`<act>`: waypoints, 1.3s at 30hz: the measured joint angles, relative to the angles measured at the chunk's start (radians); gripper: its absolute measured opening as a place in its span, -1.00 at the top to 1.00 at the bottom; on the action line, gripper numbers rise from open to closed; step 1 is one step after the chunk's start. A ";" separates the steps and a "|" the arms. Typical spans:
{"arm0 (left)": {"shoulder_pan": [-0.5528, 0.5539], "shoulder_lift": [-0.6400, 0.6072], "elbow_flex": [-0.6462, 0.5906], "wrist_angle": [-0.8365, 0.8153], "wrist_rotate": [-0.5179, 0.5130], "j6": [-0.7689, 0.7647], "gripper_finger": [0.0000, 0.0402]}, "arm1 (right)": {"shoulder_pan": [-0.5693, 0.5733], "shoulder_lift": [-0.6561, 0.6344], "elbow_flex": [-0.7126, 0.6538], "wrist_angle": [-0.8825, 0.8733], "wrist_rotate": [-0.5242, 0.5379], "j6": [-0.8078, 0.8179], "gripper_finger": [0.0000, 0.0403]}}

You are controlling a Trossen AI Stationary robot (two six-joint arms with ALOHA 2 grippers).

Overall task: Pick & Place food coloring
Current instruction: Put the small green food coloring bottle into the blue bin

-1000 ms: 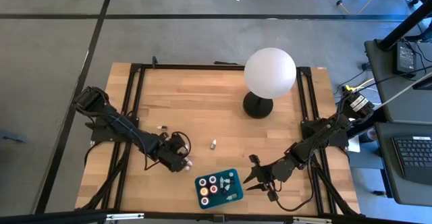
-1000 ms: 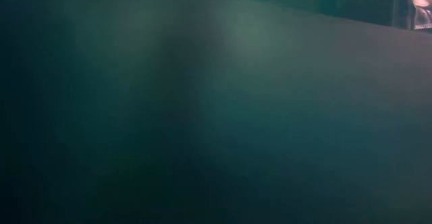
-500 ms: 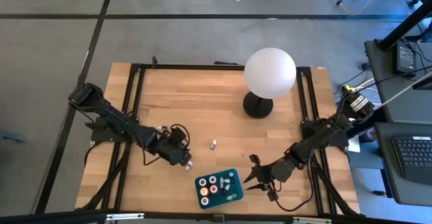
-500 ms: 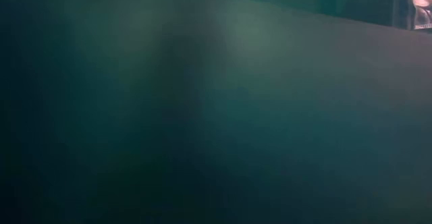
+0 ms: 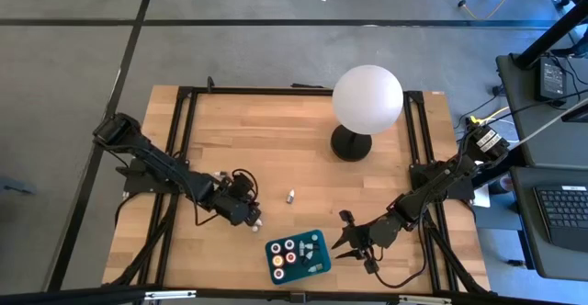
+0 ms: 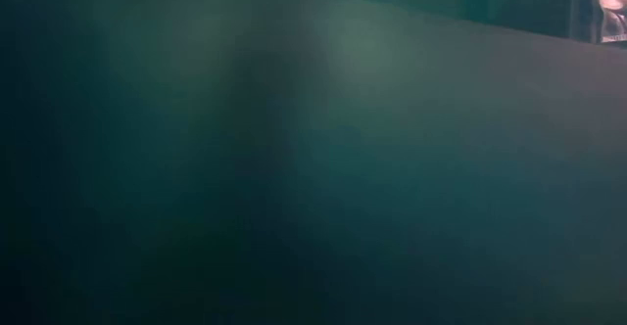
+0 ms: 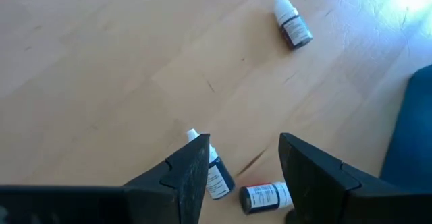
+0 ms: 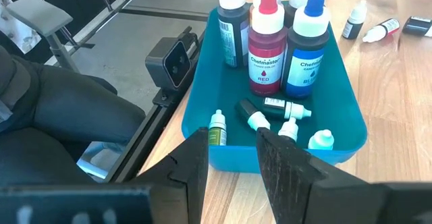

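Observation:
My left gripper (image 5: pixel 249 215) (image 7: pixel 243 163) is open and low over the table, left of the teal tray (image 5: pixel 326 261). Two tiny white-tipped bottles lie on their sides below its fingers: a dark bottle (image 7: pixel 217 177), half hidden behind one finger, and a dark-labelled bottle (image 7: pixel 264 197). They show as a pale speck (image 5: pixel 258 221) in the high view. Two more small bottles (image 5: pixel 290 195) (image 5: pixel 220 173) lie loose on the wood. My right gripper (image 5: pixel 342 241) (image 8: pixel 233 153) is open, right of the tray, touching nothing. The tray holds tall purple, red and blue bottles (image 8: pixel 264 45) and several tiny ones. My left gripper has both fingers raised above the two bottles, coming from above at a slant. One finger hides part of the dark bottle but does not touch it. The bottle lies on the table.
A white globe lamp (image 5: pixel 367 100) on a black base stands at the table's far right. The tray's teal wall (image 6: pixel 313 168) fills the low view. A black frame runs around the table. Bare wood lies between the loose bottles and the lamp.
My left arm has shifted: its gripper has drawn slightly toward the far edge above the two bottles, and is still moving. The bottles and the tray have stayed where they were.

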 joint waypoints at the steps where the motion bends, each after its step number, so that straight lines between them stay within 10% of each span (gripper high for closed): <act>1: 0.000 0.003 0.000 0.000 0.003 0.009 0.13 | 0.000 0.000 0.000 0.000 0.000 0.000 0.36; 25: -0.002 0.183 0.002 -0.001 0.054 0.007 0.17 | 0.000 0.000 0.000 0.000 0.001 -0.001 0.36; 39: 0.000 0.171 -0.002 -0.006 0.081 0.096 0.57 | 0.000 0.000 0.000 -0.001 0.001 -0.002 0.36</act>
